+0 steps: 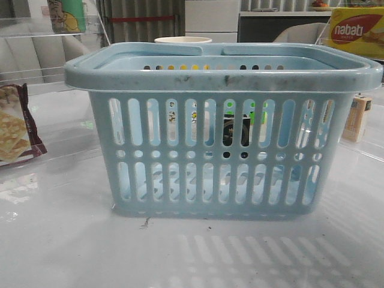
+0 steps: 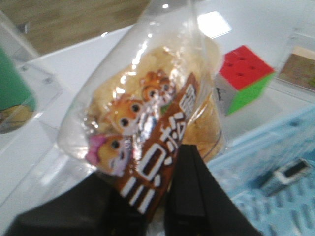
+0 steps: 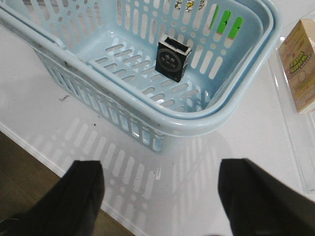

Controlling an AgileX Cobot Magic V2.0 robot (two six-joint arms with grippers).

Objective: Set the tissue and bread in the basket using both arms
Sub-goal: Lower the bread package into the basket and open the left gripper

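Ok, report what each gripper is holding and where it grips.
The left gripper pinches the bread bag at its printed label end. The right gripper is open and holds nothing.

Light-blue slotted plastic basket (image 1: pixel 223 153): one
Black-and-white tissue pack (image 3: pixel 172 59): one
Clear crinkly bag of golden-brown bread (image 2: pixel 147 110): one
Red-and-green puzzle cube (image 2: pixel 244 78): one
Maroon-edged cracker packet (image 1: pixel 16 125): one
Yellow nabati box (image 1: pixel 357 31): one

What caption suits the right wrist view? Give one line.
Open right gripper above the table beside the basket, the tissue already inside.
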